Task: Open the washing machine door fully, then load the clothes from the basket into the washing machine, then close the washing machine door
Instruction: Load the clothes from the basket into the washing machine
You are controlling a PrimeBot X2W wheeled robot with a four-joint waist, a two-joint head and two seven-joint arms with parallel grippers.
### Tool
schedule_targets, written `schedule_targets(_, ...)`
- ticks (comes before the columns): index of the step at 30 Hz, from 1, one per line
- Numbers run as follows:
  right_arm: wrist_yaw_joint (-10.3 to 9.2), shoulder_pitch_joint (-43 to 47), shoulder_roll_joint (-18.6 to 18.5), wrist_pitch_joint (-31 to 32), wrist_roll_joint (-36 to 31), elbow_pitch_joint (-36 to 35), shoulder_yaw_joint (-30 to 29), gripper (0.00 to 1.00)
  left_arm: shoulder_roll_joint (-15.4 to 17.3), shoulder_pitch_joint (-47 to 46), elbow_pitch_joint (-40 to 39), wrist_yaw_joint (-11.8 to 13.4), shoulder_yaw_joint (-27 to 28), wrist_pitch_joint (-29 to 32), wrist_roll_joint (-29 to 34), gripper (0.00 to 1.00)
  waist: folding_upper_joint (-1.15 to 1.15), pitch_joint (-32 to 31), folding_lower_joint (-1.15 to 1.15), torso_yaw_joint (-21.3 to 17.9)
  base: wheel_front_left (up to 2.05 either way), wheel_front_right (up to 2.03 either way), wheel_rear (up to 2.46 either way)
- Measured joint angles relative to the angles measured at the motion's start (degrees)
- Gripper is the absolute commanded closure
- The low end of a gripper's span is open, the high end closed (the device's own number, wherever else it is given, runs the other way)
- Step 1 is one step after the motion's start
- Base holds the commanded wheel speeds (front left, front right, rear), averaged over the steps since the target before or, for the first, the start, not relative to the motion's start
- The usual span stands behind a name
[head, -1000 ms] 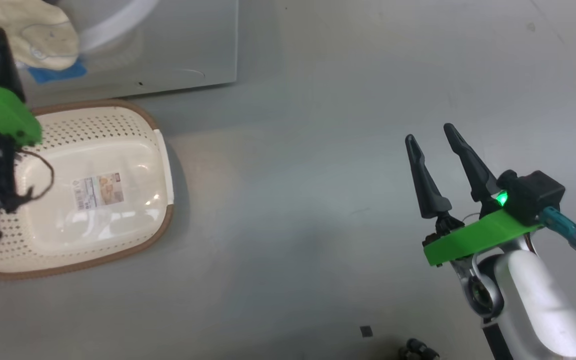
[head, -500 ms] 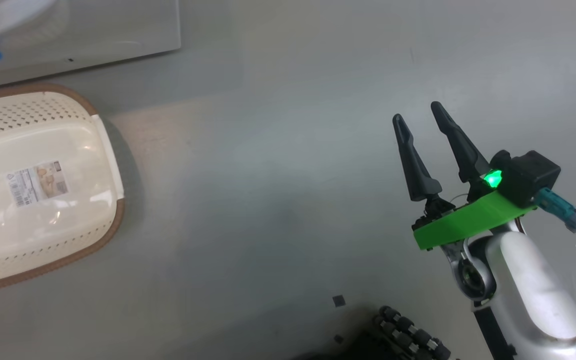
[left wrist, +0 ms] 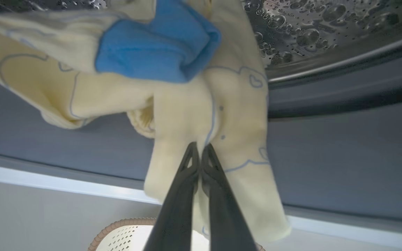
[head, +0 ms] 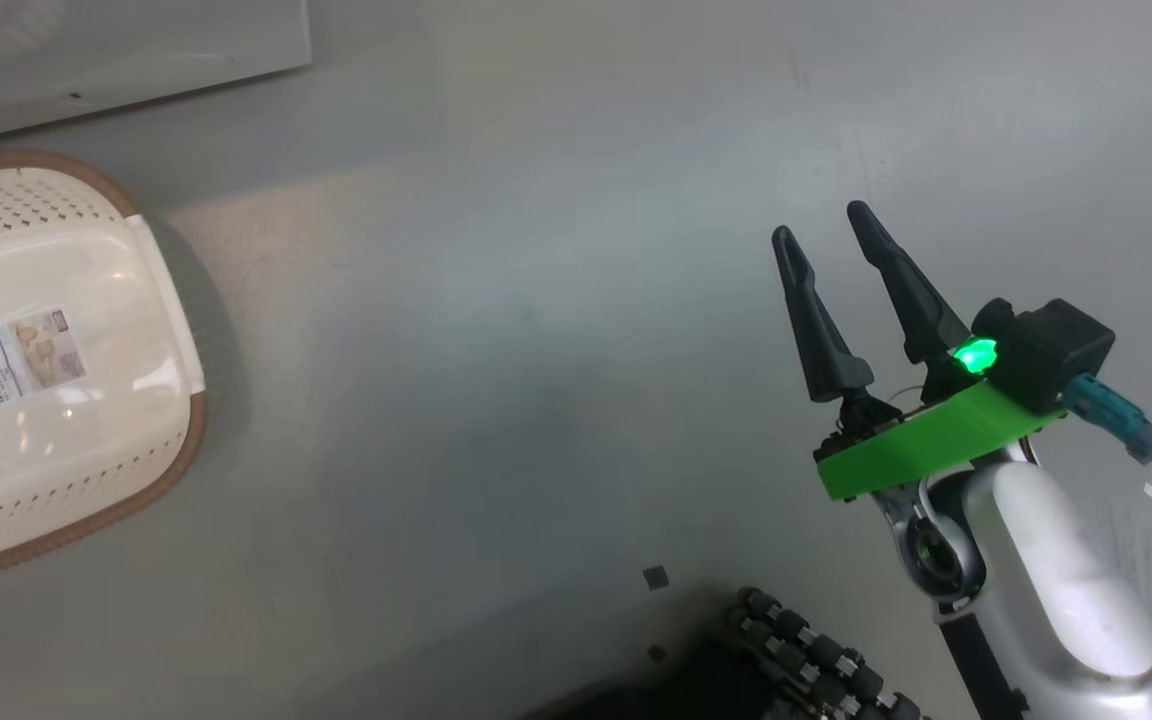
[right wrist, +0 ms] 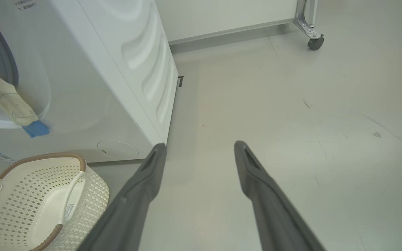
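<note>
I'm on the loading step: my left pincer [left wrist: 199, 153] is pinched shut at the clothes [left wrist: 187, 111], which hang over the lip of the washing machine [left wrist: 309, 35]. My right pincer [head: 820, 220] idles wide apart. Next, I judge, they need pushing fully inside.

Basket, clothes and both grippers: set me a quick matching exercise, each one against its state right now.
Column one:
1. basket
2. clothes
3. left gripper
4. right gripper

Column two:
A. fingers spread, nothing between them
B. sits on the floor with nothing in it
C. fingers closed together, tips at the cream fabric
D. draped over the lip of the washing machine opening

Pairs: 1-B; 2-D; 3-C; 4-A
</note>
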Motion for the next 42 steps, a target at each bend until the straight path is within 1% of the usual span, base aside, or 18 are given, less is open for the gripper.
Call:
schedule_targets(6, 0.0, -0.72, 0.0, 0.0, 0.2, -0.14, 0.24, 0.0, 2.01, -2.46, -1.07, 0.51, -0.74, -1.83, 3.05, 1.0, 0.0, 1.02, 0.0, 0.02, 0.0, 0.0, 0.0)
schedule_targets(8, 0.0, -1.23, 0.02, 0.0, 0.53, -0.45, 0.64, 0.0, 3.28, -4.26, -1.2, 0.43, -1.19, -3.27, 4.67, 1.0, 0.0, 1.65, 0.0, -0.18, 0.0, 0.0, 0.0)
schedule_targets(11, 0.0, -2.05, 0.08, -0.02, 1.19, -0.76, 1.46, 0.0, 6.25, -7.44, -1.26, -0.54, -1.91, -4.77, 7.34, 1.0, 0.0, 2.8, 0.0, -0.97, 0.0, 0.0, 0.0)
schedule_targets(12, 0.0, -2.21, 0.08, -0.05, 1.48, -0.93, 1.47, 0.0, 6.99, -8.46, -1.46, -0.52, -1.89, -5.6, 8.1, 1.0, 0.0, 3.23, 0.0, -1.26, 0.0, 0.0, 0.0)
schedule_targets(14, 0.0, -2.27, 0.09, -0.07, 1.71, -1.04, 1.52, 0.0, 7.62, -9.45, -1.65, -0.52, -1.86, -6.54, 8.7, 1.0, 0.0, 3.71, 0.0, -1.57, 0.0, 0.0, 0.0)
schedule_targets(16, 0.0, -2.29, 0.08, -0.07, 2.55, -1.1, 1.89, 0.0, 8.72, -11.2, -2.18, -0.53, -1.82, -9.12, 10.27, 1.0, 0.0, 4.76, 0.0, -2.17, 0.0, 0.0, 0.0)
schedule_targets(19, 0.0, -2.45, 0.09, -0.05, 3.31, -1.09, 2.89, 0.0, 9.35, -14.09, -2.36, -0.53, -1.36, -13.28, 11.44, 1.0, 0.0, 6.39, 0.0, -3.11, 0.0, 0.0, 0.0)
schedule_targets(26, 0.0, -4.71, 0.21, -0.07, 5.14, -1.15, 5.23, 0.0, 12.1, -21.9, -2.5, -0.52, -2.42, -21.17, 18.03, 1.0, 0.0, 9.47, 0.01, -6.08, 0.0, 0.0, 0.0)
schedule_targets(28, 0.0, -4.72, 0.21, -0.07, 5.6, -1.13, 5.61, 0.0, 12.47, -24.36, -2.92, -0.48, -2.71, -22.28, 19.52, 1.0, 0.0, 10.24, 0.0, -6.82, 0.0, 0.0, 0.0)
schedule_targets(33, 0.0, -4.75, 0.23, -0.07, 6.54, -1.13, 6.65, 0.0, 12.55, -28.52, -5.35, 1.1, -4.04, -26.65, 23.75, 1.0, 0.0, 12.18, 0.0, -7.84, 0.0, 0.0, 0.0)
schedule_targets(35, 0.0, -4.88, 0.23, -0.07, 6.55, -1.14, 7.17, 0.0, 12.47, -29.21, -6.52, 1.93, -3.93, -29.02, 24.13, 1.0, 0.0, 12.84, 0.0, -8.04, 0.0, 0.0, 0.0)
schedule_targets(36, 0.0, -5.01, 0.24, -0.07, 6.6, -1.14, 7.35, 0.0, 12.48, -29.45, -6.62, 1.9, -4.04, -29.41, 24.13, 1.0, 0.0, 13.1, 0.0, -8.06, 0.0, 0.0, 0.0)
schedule_targets(37, 0.0, -5.2, 0.24, -0.07, 6.75, -1.14, 7.5, 0.0, 12.51, -29.39, -6.95, 1.32, -4.27, -29.99, 24.06, 1.0, 0.0, 13.31, 0.0, -7.98, 0.0, 0.0, 0.0)
schedule_targets(38, 0.0, -5.5, 0.24, -0.07, 6.84, -1.14, 7.69, 0.0, 12.25, -29.24, -6.48, 1.4, -3.82, -28.82, 23.06, 1.0, 0.0, 13.49, 0.0, -7.88, 0.0, 0.0, 0.0)
schedule_targets(39, 0.0, -5.77, 0.27, -0.07, 6.89, -1.07, 7.95, 0.0, 11.78, -28.87, -4.95, 1.49, -3.3, -25.16, 20.84, 0.77, 0.0, 13.52, 0.0, -7.71, 0.0, 0.0, 0.0)
schedule_targets(40, 0.0, -5.89, 0.29, -0.07, 6.89, -1.05, 8.01, 0.0, 11.65, -27.92, -4.19, 1.48, -3.23, -23.14, 19.34, 0.53, 0.0, 13.5, 0.0, -7.49, 0.0, 0.0, 0.0)
schedule_targets(41, 0.0, -5.95, 0.29, -0.07, 6.89, -1.05, 8.0, 0.0, 11.63, -26.61, -4.17, 1.49, -3.19, -21.84, 18.69, 0.2, 0.0, 13.51, 0.0, -7.29, 0.0, 0.0, 0.0)
schedule_targets(42, 0.0, -5.99, 0.32, -0.07, 6.89, -1.05, 8.02, 0.0, 11.44, -25.41, -4.15, 1.52, -2.78, -20.29, 17.58, 0.0, 0.0, 13.56, 0.0, -7.13, 0.0, 0.0, 0.0)
